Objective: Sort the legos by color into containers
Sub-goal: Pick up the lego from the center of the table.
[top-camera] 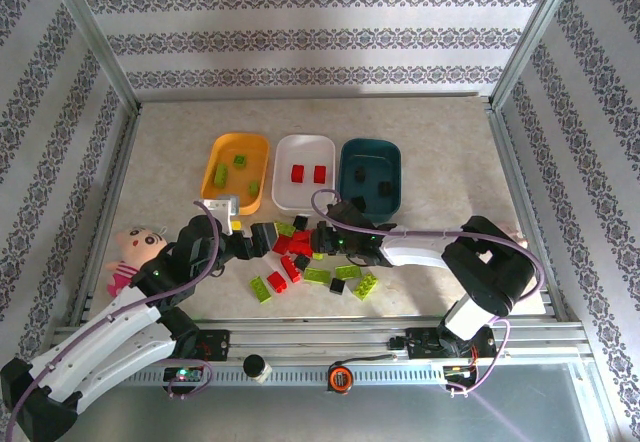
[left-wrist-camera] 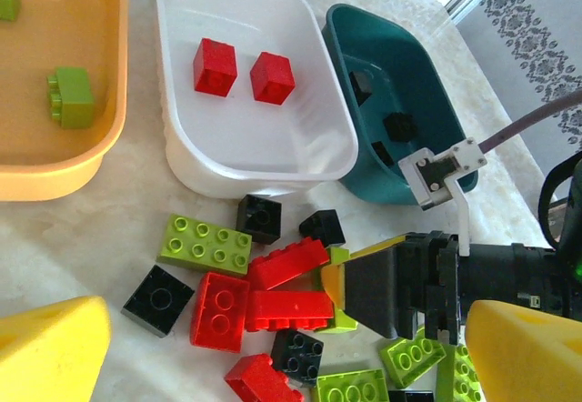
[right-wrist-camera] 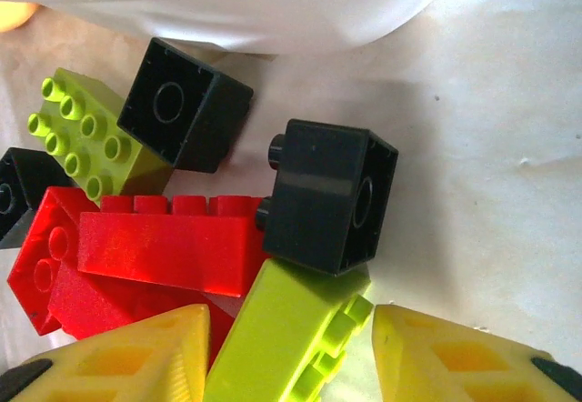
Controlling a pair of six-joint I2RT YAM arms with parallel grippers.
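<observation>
Red, lime and black legos lie in a pile (top-camera: 300, 252) in front of three trays. The orange-yellow tray (top-camera: 222, 147) holds lime bricks, the white tray (top-camera: 303, 198) two red bricks (left-wrist-camera: 215, 66), the teal tray (top-camera: 370, 148) black ones. My right gripper (top-camera: 322, 237) is down in the pile, its yellow fingers (right-wrist-camera: 127, 356) closing on a tilted lime green brick (right-wrist-camera: 282, 347) that leans against a black brick (right-wrist-camera: 327, 193). My left gripper (left-wrist-camera: 286, 329) hangs open over the pile's left side with nothing held; the right gripper (left-wrist-camera: 341, 284) faces it.
A pink-and-cream doll (top-camera: 135, 247) lies at the left table edge beside the left arm. More lime bricks (top-camera: 362, 284) are scattered toward the near edge. Metal frame rails and patterned walls close in the table. Bare tabletop lies behind the trays.
</observation>
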